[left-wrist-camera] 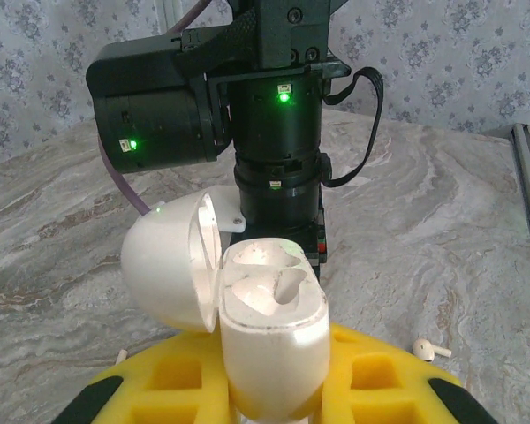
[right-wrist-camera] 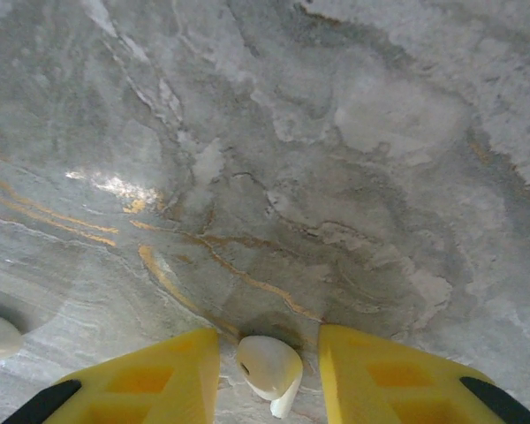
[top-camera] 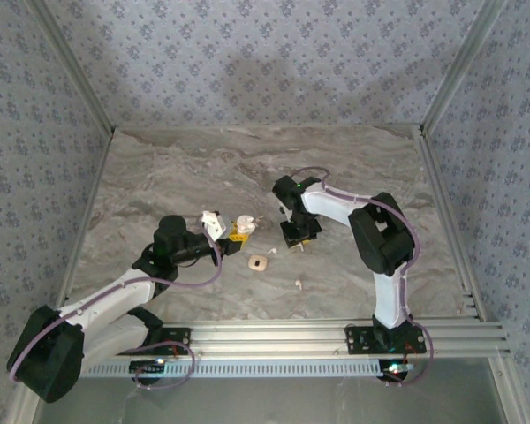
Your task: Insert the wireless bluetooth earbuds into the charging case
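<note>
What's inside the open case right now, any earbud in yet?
Both wells in the case look empty. Their deep stem holes are hidden by the rim. One earbud is between the right fingers.

The charging case's (left-wrist-camera: 274, 344) base is cut off by the bottom edge.

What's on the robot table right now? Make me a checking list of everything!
Surface: grey marbled table, nothing spilled.
Job's things: charging case, lid open, sockets empty, held by left gripper; earbud between the jaws of the right gripper; two more earbuds loose on table.
Clutter: round disc on the table.
Grippers: left gripper shut on charging case; right gripper open, gaps either side of earbud.
Cables: purplish cables along both arms, nothing snagged.
Surroundings: patterned walls, metal rails.
</note>
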